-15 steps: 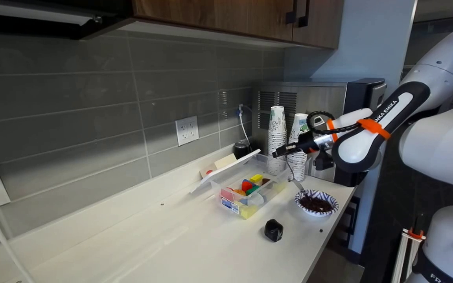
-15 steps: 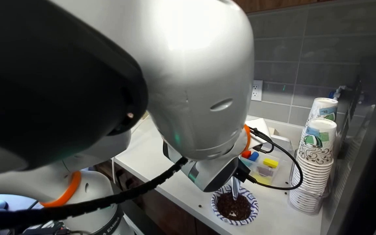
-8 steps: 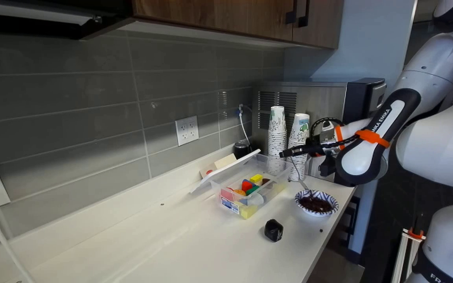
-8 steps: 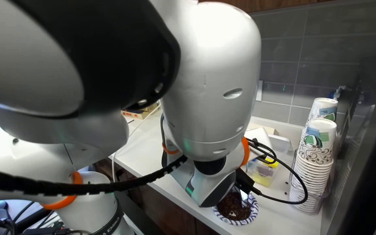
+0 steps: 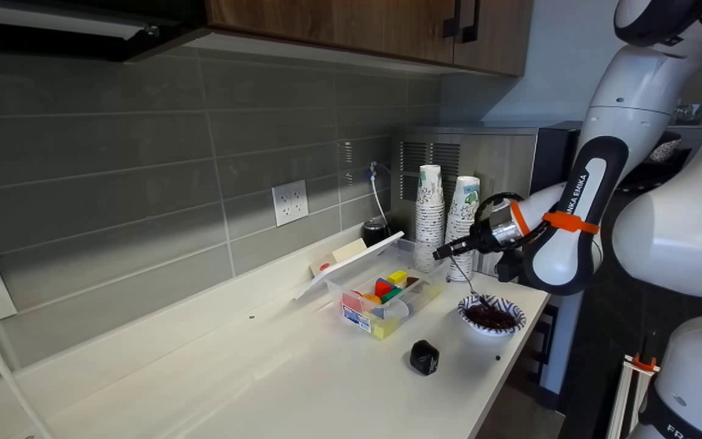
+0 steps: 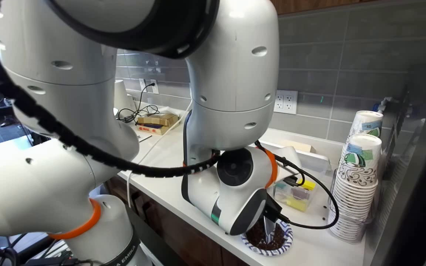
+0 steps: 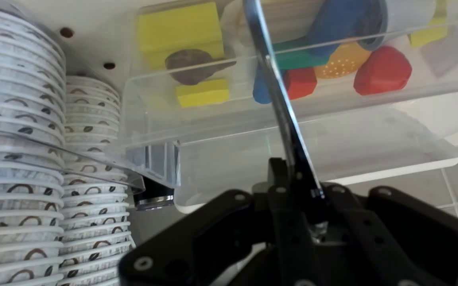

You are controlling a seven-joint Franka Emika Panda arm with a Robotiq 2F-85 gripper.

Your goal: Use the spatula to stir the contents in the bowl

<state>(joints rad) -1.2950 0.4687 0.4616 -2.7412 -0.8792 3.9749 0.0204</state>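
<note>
My gripper [image 5: 442,250] is shut on the metal spatula [image 7: 270,65], whose silvery handle end sits between the fingers in the wrist view. From the gripper the spatula slants down, and its blade [image 6: 269,229] rests in the dark crumbly contents [image 5: 490,317] of the bowl. That patterned blue-and-white bowl [image 5: 492,331] stands upright on the counter near its front edge, visible in both exterior views. The blade's tip is sunk in the contents and hidden. The wrist view does not show the bowl. In an exterior view the arm hides the gripper and part of the bowl's rim [image 6: 287,242].
Behind the bowl stands a clear tub [image 5: 357,319] of coloured pieces, its lid [image 5: 351,263] propped up. Two paper cup stacks [image 5: 429,213] rise close to the gripper, beside a steel appliance [image 5: 503,155]. A black object [image 5: 424,358] lies nearer the counter's front edge [image 5: 500,384].
My gripper has shifted slightly right and down in an exterior view, carrying the spatula, whose blade has shifted within the contents. The arm's upper links have swung noticeably. The bowl has barely moved.
</note>
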